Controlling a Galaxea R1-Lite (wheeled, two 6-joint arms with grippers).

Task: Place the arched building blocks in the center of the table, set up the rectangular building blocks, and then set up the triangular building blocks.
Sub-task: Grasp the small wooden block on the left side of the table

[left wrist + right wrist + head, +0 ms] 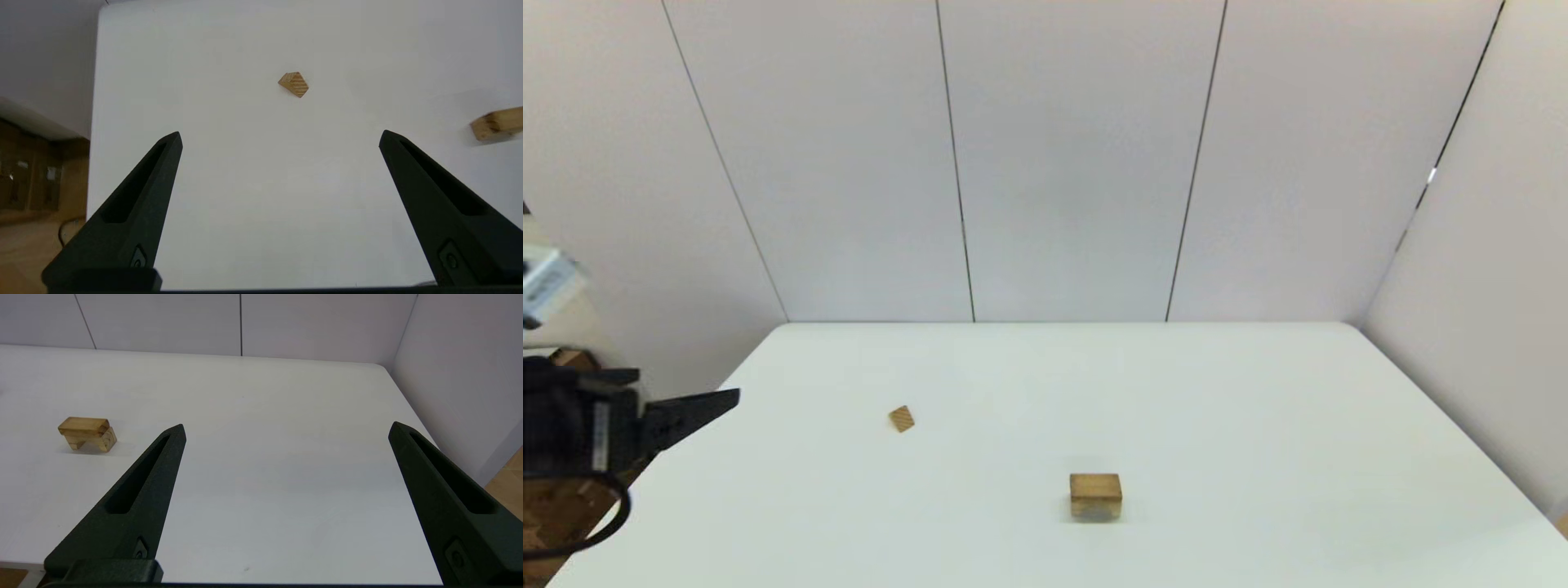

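The pale arched block [1095, 510] stands near the table's middle front, and the darker rectangular slab [1095, 485] lies flat on top of it. The right wrist view shows the slab [83, 425] resting on the arch [93, 442], far off to one side of my open, empty right gripper [286, 430]. The small striped triangular wedge [901, 419] lies alone left of centre. My left gripper [727, 400] hovers at the table's left edge, open and empty [280, 139], with the wedge [294, 83] well ahead of its fingers. The stack [496, 122] shows at that view's edge.
The white table [1258, 408] is backed by grey wall panels at the rear and on the right. Wooden furniture and floor lie beyond the table's left edge [41, 183]. My right arm does not show in the head view.
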